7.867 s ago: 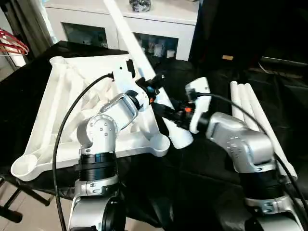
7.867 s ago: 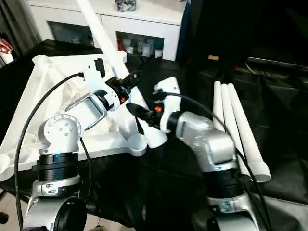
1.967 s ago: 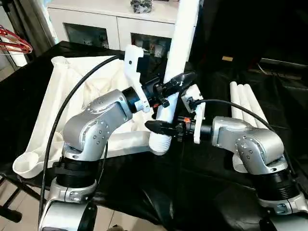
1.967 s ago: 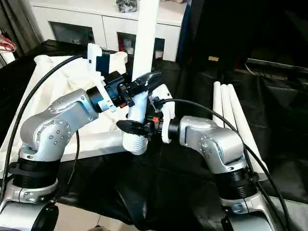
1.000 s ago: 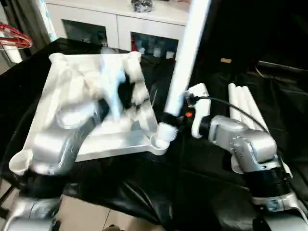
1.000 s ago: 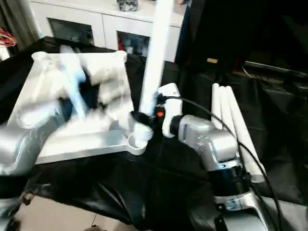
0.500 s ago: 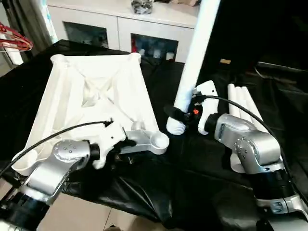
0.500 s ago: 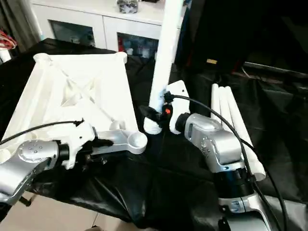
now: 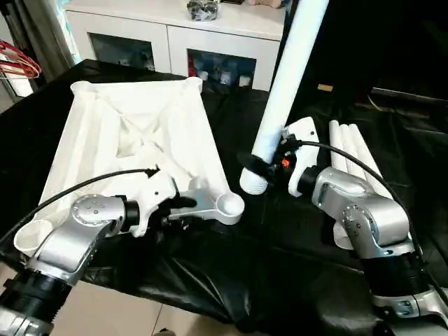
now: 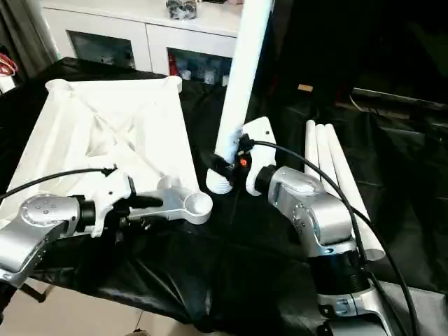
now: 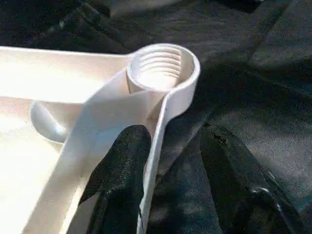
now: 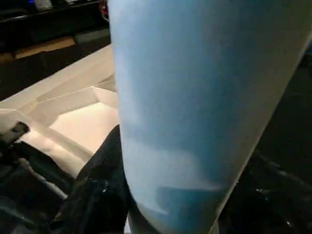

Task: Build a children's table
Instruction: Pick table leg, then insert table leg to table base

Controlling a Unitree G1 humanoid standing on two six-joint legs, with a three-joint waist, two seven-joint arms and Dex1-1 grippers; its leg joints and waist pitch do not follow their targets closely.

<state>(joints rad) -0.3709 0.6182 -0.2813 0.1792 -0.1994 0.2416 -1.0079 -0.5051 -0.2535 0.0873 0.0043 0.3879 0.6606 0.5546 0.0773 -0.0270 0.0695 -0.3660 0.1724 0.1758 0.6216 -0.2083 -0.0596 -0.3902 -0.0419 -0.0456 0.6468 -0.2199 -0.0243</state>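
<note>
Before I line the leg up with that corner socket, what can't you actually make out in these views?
- Leg: top cut off by the head views' upper edge.
- Right gripper: fingertips' far side hidden behind the leg.
- Socket: its bottom, lost in glare in the left wrist view.
- Left gripper straddles the tabletop rim; contact unclear.

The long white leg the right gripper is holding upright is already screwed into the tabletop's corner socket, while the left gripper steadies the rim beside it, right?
Not quite. The leg is held by the right gripper beside the tabletop, its threaded end off the corner socket, which is empty, as the left wrist view shows. The left gripper does straddle the rim.
</note>
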